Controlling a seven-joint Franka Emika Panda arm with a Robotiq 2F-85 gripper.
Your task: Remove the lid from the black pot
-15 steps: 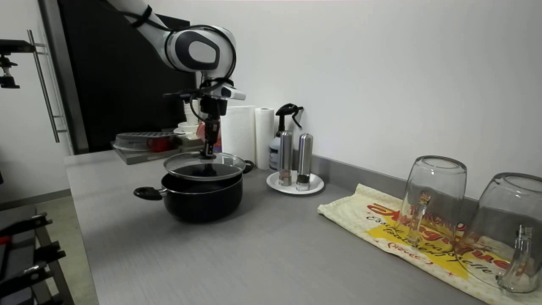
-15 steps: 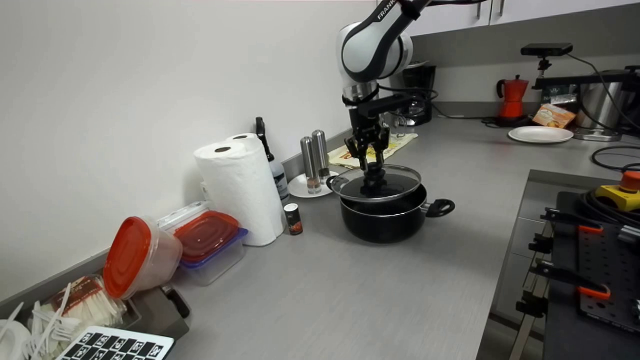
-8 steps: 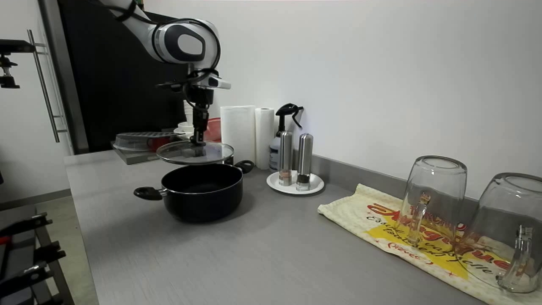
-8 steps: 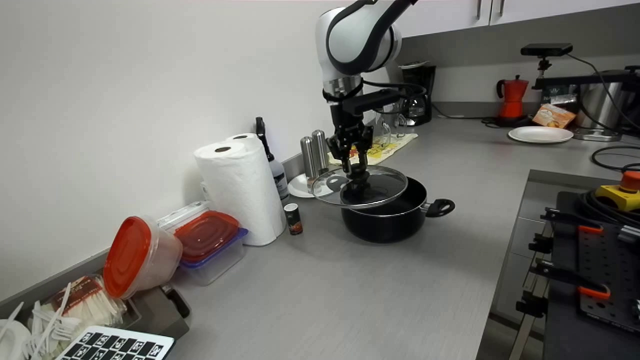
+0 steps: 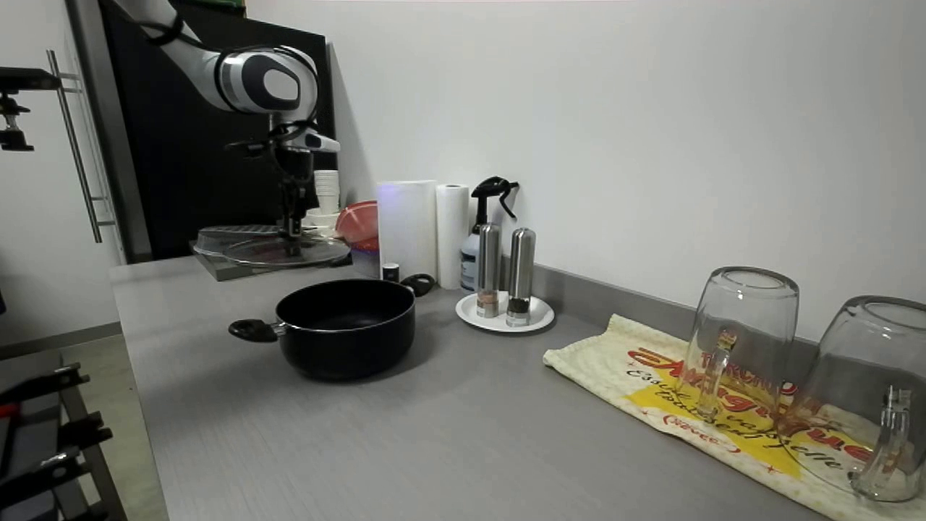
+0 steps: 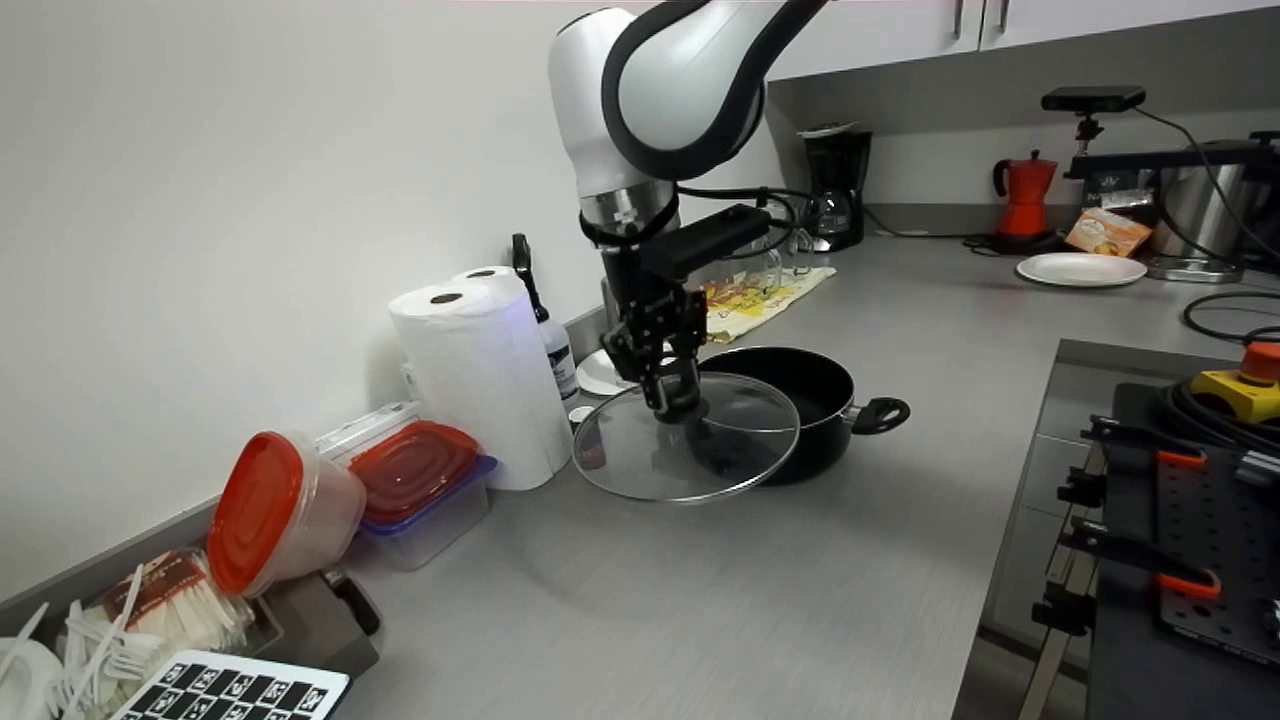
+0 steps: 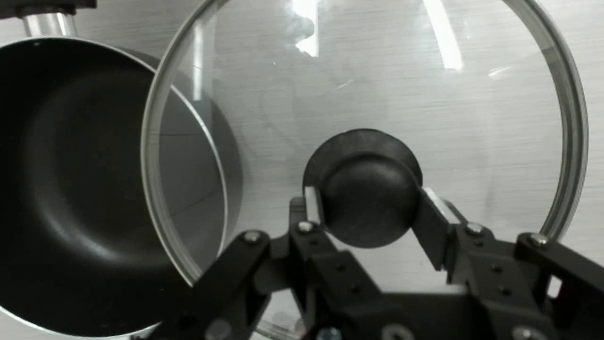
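While (wrist view) our black gripper (image 7: 371, 209) pinches the clear round glass lid (image 7: 368, 101) by its black knob (image 7: 368, 189), right of the wide black pot (image 7: 94, 179), we cd clip it lowering b/c edges overlap.

1. The gripper (image 7: 375, 204) held the lid (image 7: 368, 94) by its round black knob (image 7: 370, 189), both pads (image 7: 312, 205) bearing on it from opposite sides.
2. The lid was transparent glass with a metal rim (image 7: 575, 123); bright reflections streaked the glass.
3. The black pot (image 7: 94, 165) stood largely uncovered, its dark interior in sight. A handle (image 7: 52, 4) on a metallic mount (image 7: 49, 24) projected from its side.
4. Part of the lid overlapped the pot in the wrist view, pot rim and outer wall showing through the glass. Any gap between them could not be judged.
5. The table (image 7: 583, 28) was light grey with fine streaks. Positions relative to its edges and corners could not be determined.
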